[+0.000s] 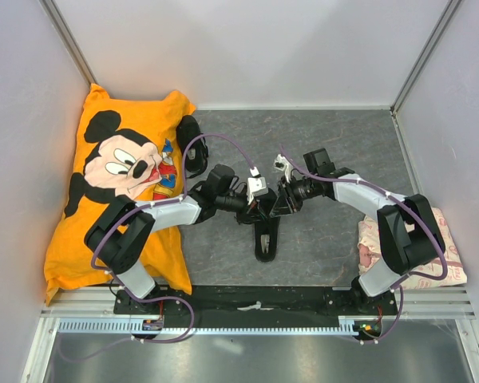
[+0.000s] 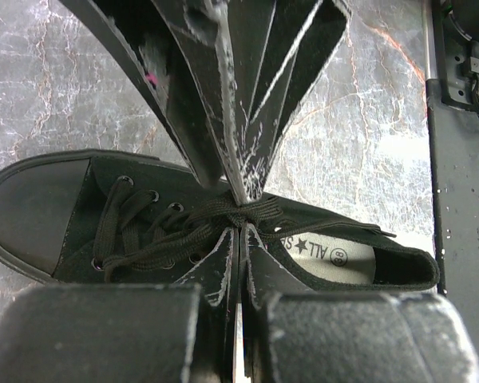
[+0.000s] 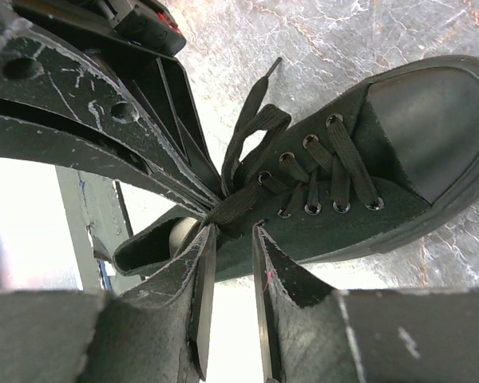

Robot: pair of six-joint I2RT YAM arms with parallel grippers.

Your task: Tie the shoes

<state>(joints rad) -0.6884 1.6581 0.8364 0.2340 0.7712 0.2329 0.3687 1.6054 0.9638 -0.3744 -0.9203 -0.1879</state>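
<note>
Black shoe (image 1: 265, 239), bench (image 1: 327, 136) centre; left pincer (image 2: 241, 235) pinching laces (image 2: 184, 231); right pincer (image 3: 233, 239) narrowly parted. Best: pull ends evenly toward three and nine o'clock.

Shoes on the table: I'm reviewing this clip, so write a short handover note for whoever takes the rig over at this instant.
Left tool: shut, pinching the laces above the tongue of the centre shoe.
Right tool: jaws apart beside that pinch, nothing clearly held.
Second shoe: lies by the orange pillow, no tool on it.
Done: laces gathered at the top eyelets; no bow visible.
Left: form and tighten the bow, then tie the second shoe.
</note>
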